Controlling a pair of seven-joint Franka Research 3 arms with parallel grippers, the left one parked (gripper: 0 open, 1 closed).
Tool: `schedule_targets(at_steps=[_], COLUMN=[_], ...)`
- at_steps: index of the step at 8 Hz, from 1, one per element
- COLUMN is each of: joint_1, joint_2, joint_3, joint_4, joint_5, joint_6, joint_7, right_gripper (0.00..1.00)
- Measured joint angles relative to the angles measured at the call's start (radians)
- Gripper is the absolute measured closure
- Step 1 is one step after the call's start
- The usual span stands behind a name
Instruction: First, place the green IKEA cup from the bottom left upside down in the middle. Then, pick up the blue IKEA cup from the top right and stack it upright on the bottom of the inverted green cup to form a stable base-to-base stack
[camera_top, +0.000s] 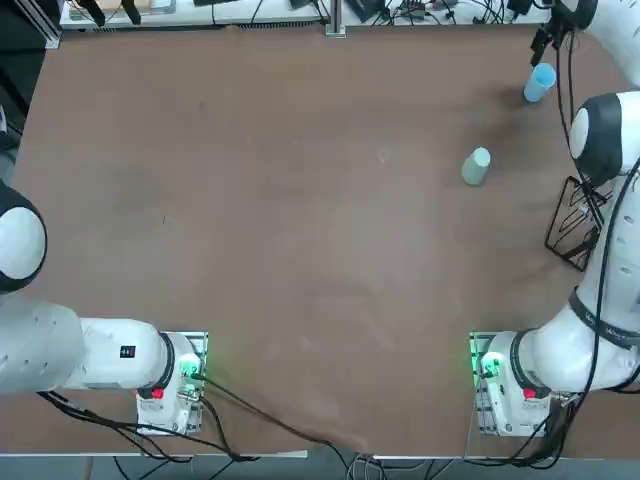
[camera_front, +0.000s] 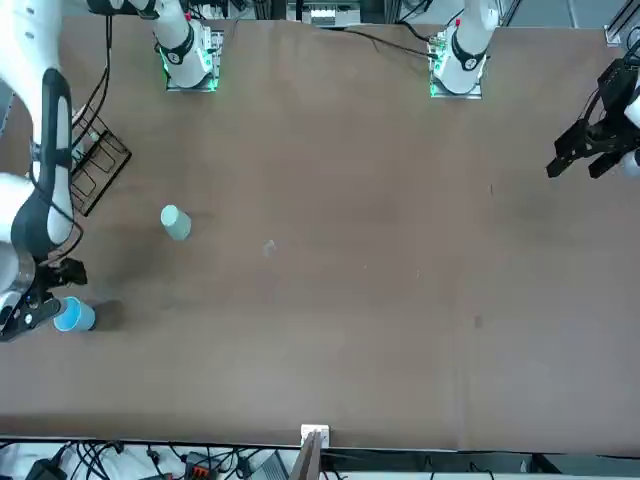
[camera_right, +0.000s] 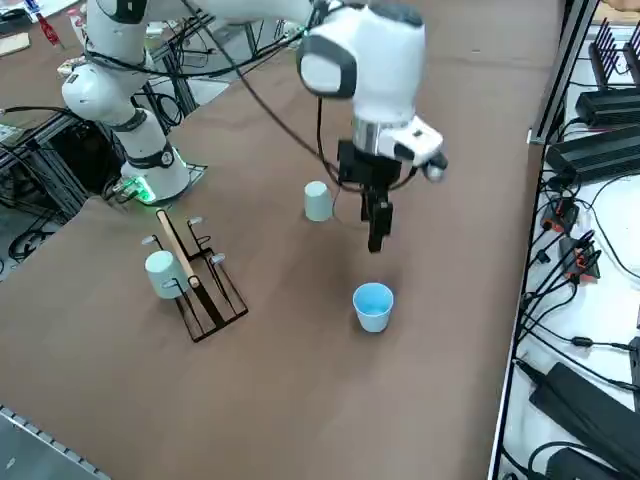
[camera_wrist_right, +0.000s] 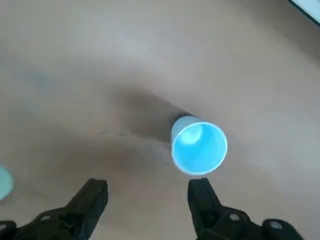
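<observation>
Right wrist view first, nearest the work: the right gripper (camera_wrist_right: 147, 197) hangs empty, its two black fingers (camera_wrist_right: 200, 192) spread wide, with the small sky-blue tapered plastic tumbler, the blue IKEA cup (camera_wrist_right: 199, 146), just beyond the fingertips, standing upright, mouth open to the camera. It sits off to one finger's side rather than between them, so the hand looks not yet lined up; my reading is an approach for the second pick, with the wide spread meant to clear the rim. Right side view: the gripper (camera_right: 377, 232) points down, above the brown table (camera_right: 300, 380) and a little short of the blue cup (camera_right: 373, 306), not touching it. Further in along the table, the pale mint-green tapered plastic tumbler, the green IKEA cup (camera_right: 318, 201), stands inverted, narrow flat base up, well apart from the blue one; top view puts it (camera_top: 476, 166) right of centre rather than dead middle. Inverted like that, it offers a flat seat for the blue cup's base, so the first step looks done. Beyond, toward the arm's base, a black wire rack (camera_right: 195, 275) holds another pale cup (camera_right: 161, 272) on its peg, outside this job. Risk as I judge it: small flat bases, easy to topple if the blue cup is set off-centre.
</observation>
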Motion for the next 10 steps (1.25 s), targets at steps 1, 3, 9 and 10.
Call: schedule_targets(at_steps=[1,3,9,10], joint_1=[-0.019,-0.04,-0.061,-0.061], joint_2=[0.032,0.084,0.129,0.129], joint_3=[0.001,0.001,0.005,0.005], joint_4=[-0.002,-0.018,-0.055,-0.055], joint_5=[0.031,0.049,0.076,0.077], joint_6=[0.049,0.161,0.198,0.199], joint_7=[-0.043,-0.089,-0.108,-0.109], right_gripper=[0.04,0.06,0.51,0.72])
